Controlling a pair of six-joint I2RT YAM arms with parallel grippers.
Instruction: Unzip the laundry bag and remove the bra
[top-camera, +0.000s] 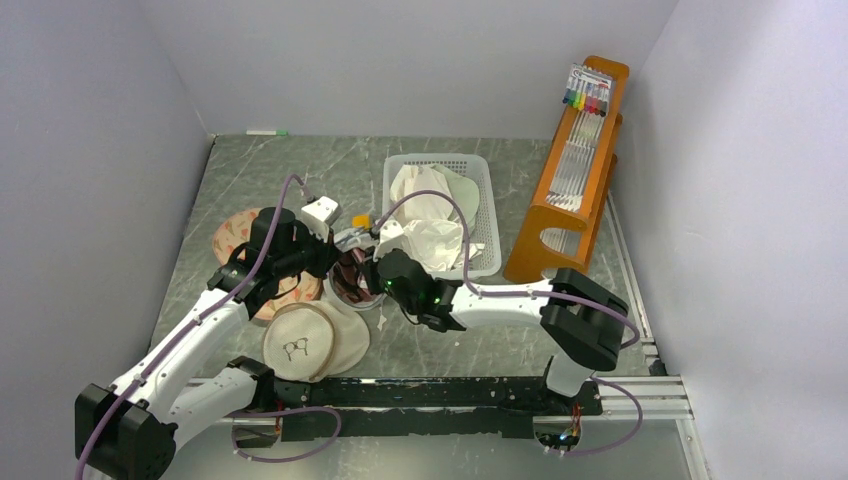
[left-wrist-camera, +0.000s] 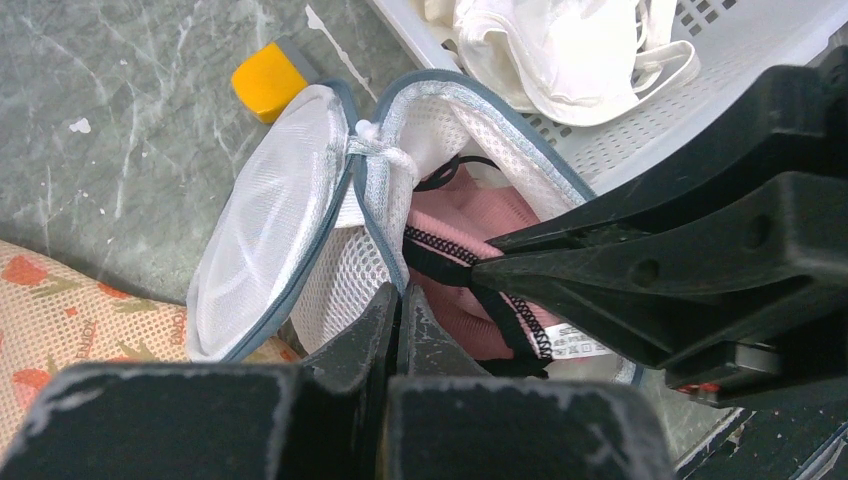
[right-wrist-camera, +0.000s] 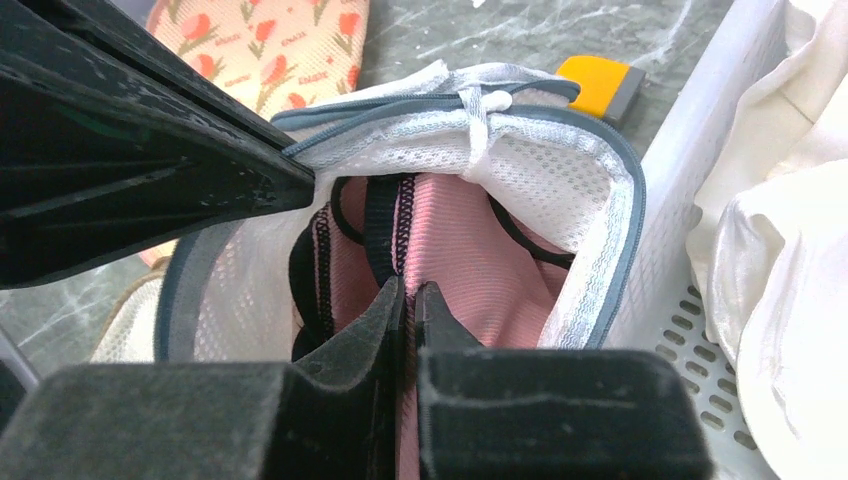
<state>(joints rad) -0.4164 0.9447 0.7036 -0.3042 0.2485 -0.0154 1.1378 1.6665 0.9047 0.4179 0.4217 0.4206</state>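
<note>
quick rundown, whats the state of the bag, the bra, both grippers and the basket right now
laundry bag: unzipped, mouth gaping open
bra: inside the bag, not yet out, pink fabric and black strap showing through the opening
left gripper: shut on the bag's grey-blue rim
right gripper: shut on the bra, tips inside the opening
basket: holds white garments
</note>
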